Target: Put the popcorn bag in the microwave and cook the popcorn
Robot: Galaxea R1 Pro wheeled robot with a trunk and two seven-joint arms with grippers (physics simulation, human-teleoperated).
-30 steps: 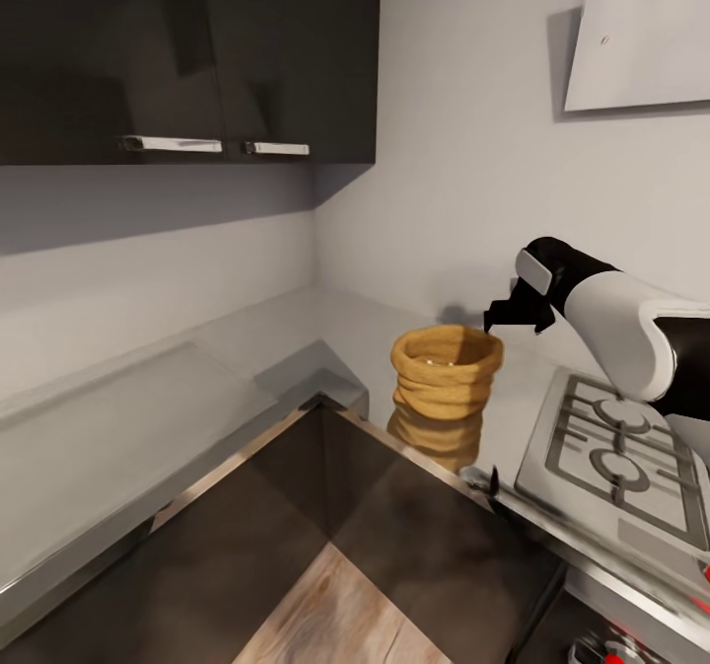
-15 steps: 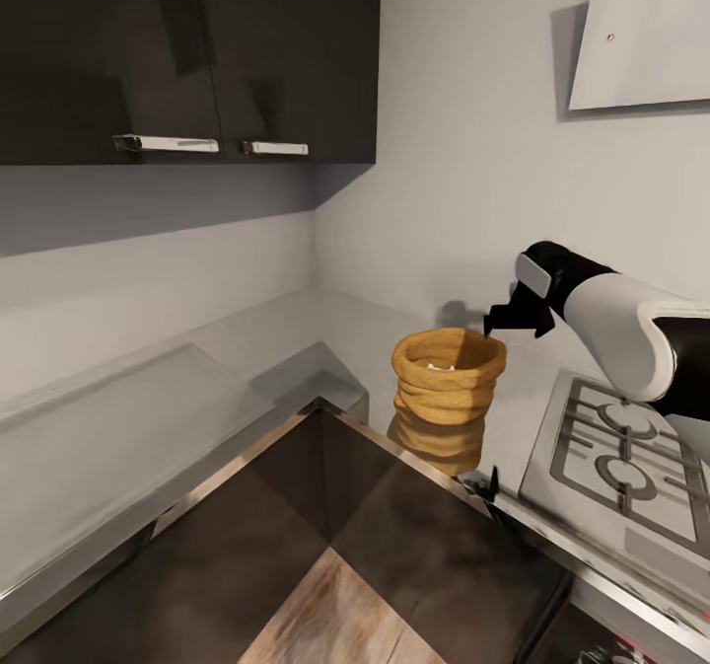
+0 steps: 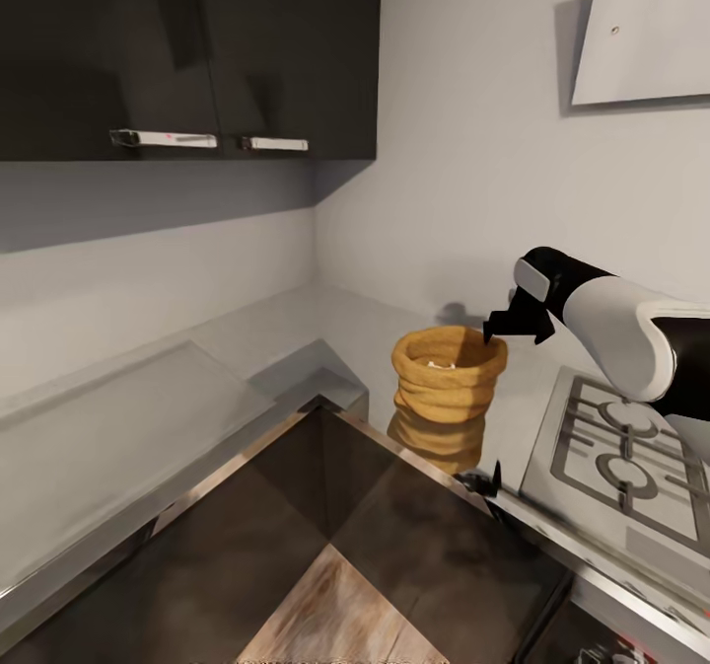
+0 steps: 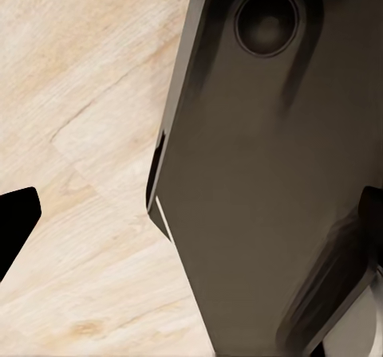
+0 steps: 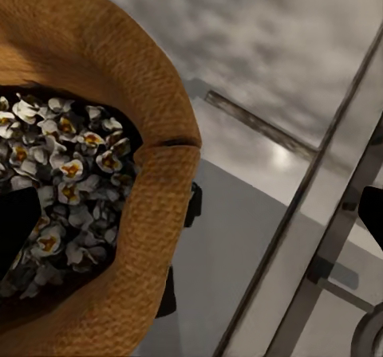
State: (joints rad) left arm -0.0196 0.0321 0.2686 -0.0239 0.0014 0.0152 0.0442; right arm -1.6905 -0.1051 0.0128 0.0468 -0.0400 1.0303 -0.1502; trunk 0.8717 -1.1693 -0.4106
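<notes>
The tan-brown popcorn bag (image 3: 449, 376) stands upright on the glossy grey countertop (image 3: 296, 324) near the inner corner, left of the hob. In the right wrist view, white and yellow popcorn (image 5: 68, 190) lies inside the bag's wide mouth. My right gripper (image 3: 510, 328) hangs open at the bag's right rim (image 5: 163, 198). One fingertip (image 5: 16, 225) is over the mouth and the other is outside the bag. My left gripper (image 4: 191, 217) is open, low beside the robot's dark body over wooden floor. The microwave is out of view.
A steel gas hob (image 3: 621, 452) with grates sits right of the bag, under my right forearm. Dark wall cupboards (image 3: 187, 52) hang above the left run of the countertop. A pale hood (image 3: 646, 28) is on the right wall. The dark cabinet fronts (image 3: 325, 506) meet in a corner below.
The head camera has tilted a little, shifting the whole picture. My right gripper has sunk slightly closer to the bag's right rim. The bag has not moved.
</notes>
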